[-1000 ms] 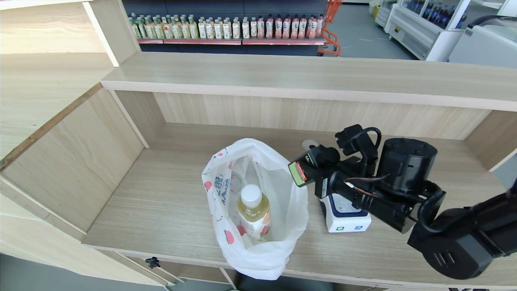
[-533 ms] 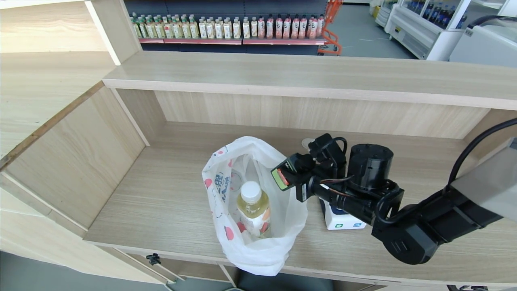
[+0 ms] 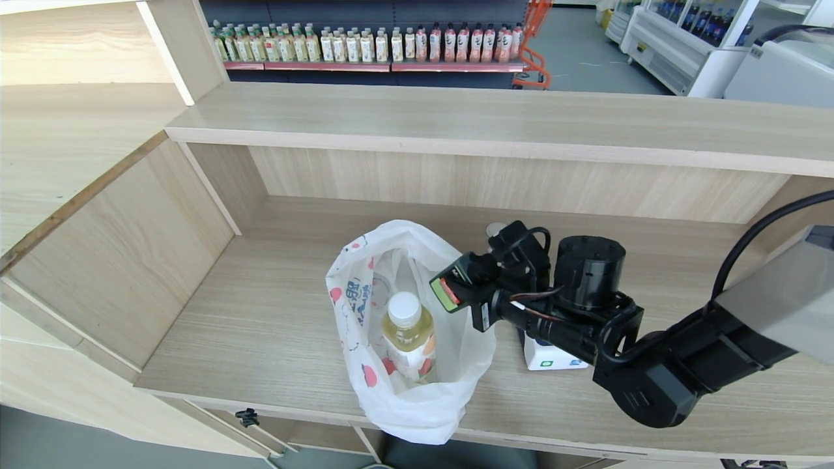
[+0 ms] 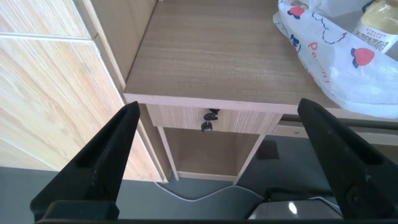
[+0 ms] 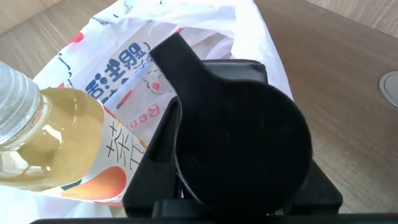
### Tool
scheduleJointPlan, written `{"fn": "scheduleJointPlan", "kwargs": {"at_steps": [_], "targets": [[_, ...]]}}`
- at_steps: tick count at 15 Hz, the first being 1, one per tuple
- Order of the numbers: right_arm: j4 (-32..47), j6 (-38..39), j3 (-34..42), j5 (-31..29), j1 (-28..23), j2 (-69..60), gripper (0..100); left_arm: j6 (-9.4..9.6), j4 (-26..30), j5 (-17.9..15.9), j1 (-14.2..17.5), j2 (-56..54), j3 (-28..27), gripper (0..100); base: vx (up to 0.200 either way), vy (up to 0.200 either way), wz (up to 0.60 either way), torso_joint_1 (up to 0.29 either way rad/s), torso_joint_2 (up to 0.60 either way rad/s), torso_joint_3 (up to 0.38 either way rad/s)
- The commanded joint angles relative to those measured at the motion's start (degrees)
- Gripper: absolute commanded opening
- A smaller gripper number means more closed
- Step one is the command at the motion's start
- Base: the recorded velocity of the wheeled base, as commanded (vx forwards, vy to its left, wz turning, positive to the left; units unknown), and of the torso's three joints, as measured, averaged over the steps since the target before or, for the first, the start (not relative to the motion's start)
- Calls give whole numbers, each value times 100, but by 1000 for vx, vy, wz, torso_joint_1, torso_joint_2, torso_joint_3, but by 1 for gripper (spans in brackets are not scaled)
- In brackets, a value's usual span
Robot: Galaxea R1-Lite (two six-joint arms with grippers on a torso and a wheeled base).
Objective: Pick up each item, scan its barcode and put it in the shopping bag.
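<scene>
Left pincer: our left gripper [image 4: 214,158] hangs in front of the counter's [image 3: 260,326] front edge, lower than its top. The two fingers are spread wide with nothing between them.
Right pincer: our right gripper [image 3: 495,303] carries a black item with a green and red label. Its fingers are mostly hidden, so we judge the hold, with some caution, from the item riding clear of the counter.
Held item: its green and red label faces the bag's mouth, over the bag's right rim.
Bag: the shopping bag [image 3: 417,397] stands open near the counter's front edge.
Bottle: the bottle [image 3: 407,332] of yellow drink, with a white cap, stands upright inside the bag.
Scanner: a white box-shaped scanner sits just right of the bag, partly behind the right arm.
</scene>
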Motion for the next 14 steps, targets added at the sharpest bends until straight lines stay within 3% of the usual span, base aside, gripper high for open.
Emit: {"fn": "scheduleJointPlan", "kwargs": {"at_steps": [1,4,14], "targets": [[-13,-85,144,6,11,17,0,2,-2,0,0,9,0,100,0,0,0,0,0,0],[-40,-93,478,6,11,17,0,2,-2,0,0,9,0,100,0,0,0,0,0,0],[-1218,30,1014,6,143,439,0,2,-2,0,0,9,0,100,0,0,0,0,0,0]]}}
